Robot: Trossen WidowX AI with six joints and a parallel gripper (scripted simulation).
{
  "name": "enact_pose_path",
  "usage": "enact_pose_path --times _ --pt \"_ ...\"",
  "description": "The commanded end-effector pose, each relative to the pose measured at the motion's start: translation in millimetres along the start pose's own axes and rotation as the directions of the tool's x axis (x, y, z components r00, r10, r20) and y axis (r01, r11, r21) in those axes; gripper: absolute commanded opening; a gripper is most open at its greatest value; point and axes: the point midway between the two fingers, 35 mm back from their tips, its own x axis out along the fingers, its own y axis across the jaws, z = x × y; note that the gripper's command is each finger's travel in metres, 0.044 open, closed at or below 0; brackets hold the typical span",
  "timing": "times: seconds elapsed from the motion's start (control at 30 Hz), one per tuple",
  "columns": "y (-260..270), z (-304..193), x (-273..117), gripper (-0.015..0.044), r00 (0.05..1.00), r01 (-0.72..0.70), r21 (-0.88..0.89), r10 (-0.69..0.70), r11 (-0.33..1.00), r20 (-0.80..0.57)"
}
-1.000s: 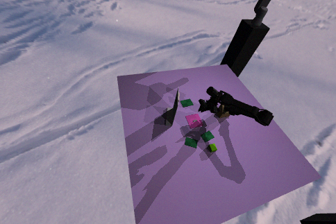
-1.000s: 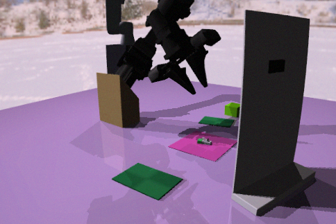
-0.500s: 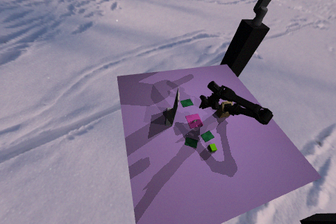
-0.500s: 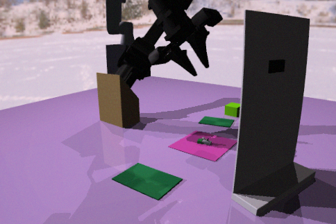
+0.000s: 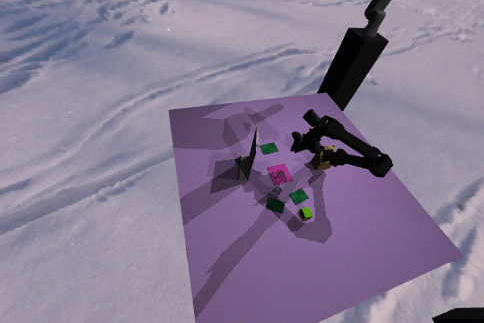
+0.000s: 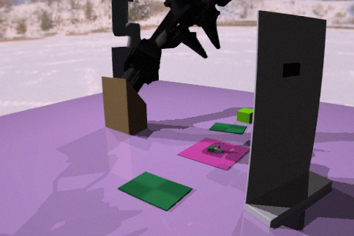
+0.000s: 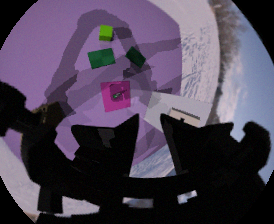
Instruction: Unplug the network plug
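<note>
Purple bench (image 5: pixel 350 229) (image 6: pixel 44 153) (image 7: pixel 23 50) carries the lot. Biggest risk: my arm (image 5: pixel 350 139) (image 6: pixel 144 58); a wide swing toward the upright panel (image 5: pixel 253 149) (image 6: pixel 285 116) (image 7: pixel 200 105) could tip it. Next, tan block (image 5: pixel 321 163) (image 6: pixel 116 105) (image 7: pixel 44 116), right by my forearm; folding low could bump it. Can't tell if there's contact now, so "touching nothing" isn't certain.

End effector (image 5: pixel 293 142) (image 6: pixel 212 52) (image 7: pixel 149 116): fingers partway apart, nothing betw. them, up off the bench. Dropping it again could knock the plug (image 5: pixel 280 175) (image 6: pixel 216 149) (image 7: pixel 116 95), which lies out of the socket on the magenta square (image 5: pixel 274 168) (image 6: pixel 205 160) (image 7: pixel 108 103), approx. mid. Job looks done bar a clean finish, imo.

Also around: green patches (image 5: pixel 298 196) (image 6: pixel 155 191) (image 7: pixel 102 58), poss. mistaken for the target; lime cube (image 5: pixel 306 212) (image 6: pixel 244 115) (image 7: pixel 106 33) beyond, n/a. Nothing solid stands betw. fingers & plug.
</note>
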Motion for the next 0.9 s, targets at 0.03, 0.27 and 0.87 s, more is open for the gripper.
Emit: enact_pose_path --times 0.03,0.27,0.87 --pt "-5.9 2.0 -12.4 0.0156 1.0 0.001 -0.004 -0.001 1.0 0.002" --pt "-6.1 2.1 -12.8 0.0314 1.0 0.001 -0.004 -0.001 1.0 0.003" --pt "-6.1 2.1 -12.8 0.044 1.0 0.001 -0.004 -0.001 1.0 0.003"
